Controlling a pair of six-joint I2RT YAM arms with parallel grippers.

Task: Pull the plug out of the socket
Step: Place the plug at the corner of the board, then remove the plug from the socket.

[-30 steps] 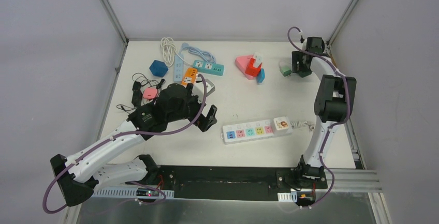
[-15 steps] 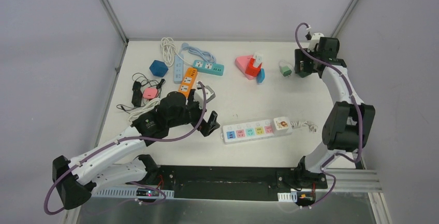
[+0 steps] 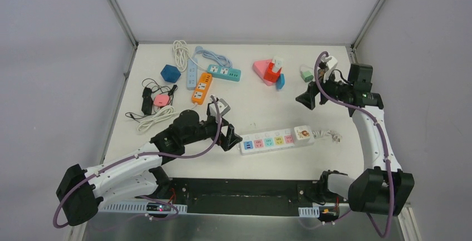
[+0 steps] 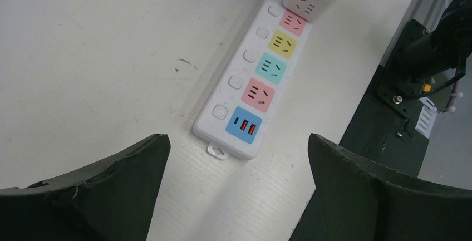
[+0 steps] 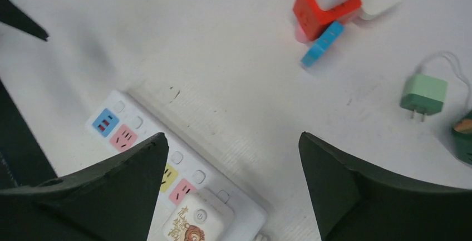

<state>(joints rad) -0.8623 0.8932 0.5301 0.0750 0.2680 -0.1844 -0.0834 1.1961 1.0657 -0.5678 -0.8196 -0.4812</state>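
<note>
Near the front middle of the surface (image 3: 261, 104), the white power strip (image 3: 267, 141) lies left to right with its row of coloured sockets facing up. The plug (image 3: 302, 133), a white cube with a cartoon lion on top, sits seated in the socket at the strip's right end, just beside where the cord (image 3: 329, 135) leaves.

The left arm (image 3: 128, 160) reaches in from the left. The left jaws stand wide apart, grasping nothing, well above the surface, short of the strip's left end; the left wrist view shows the blue USB panel (image 4: 244, 125) framed between the two dark fingers (image 4: 100, 196).

The right arm (image 3: 373, 135) rises along the right side. The right jaws hang above the surface beyond the strip, spread wide and empty, and the plug shows at the bottom edge of the right wrist view.

Farther back lie a green charger (image 3: 306, 74), a red cube adapter (image 3: 271, 73) on a pink triangular strip (image 3: 260, 67), a teal strip (image 3: 224, 73), an orange strip (image 3: 202, 87) and a blue cube (image 3: 170, 73).
</note>
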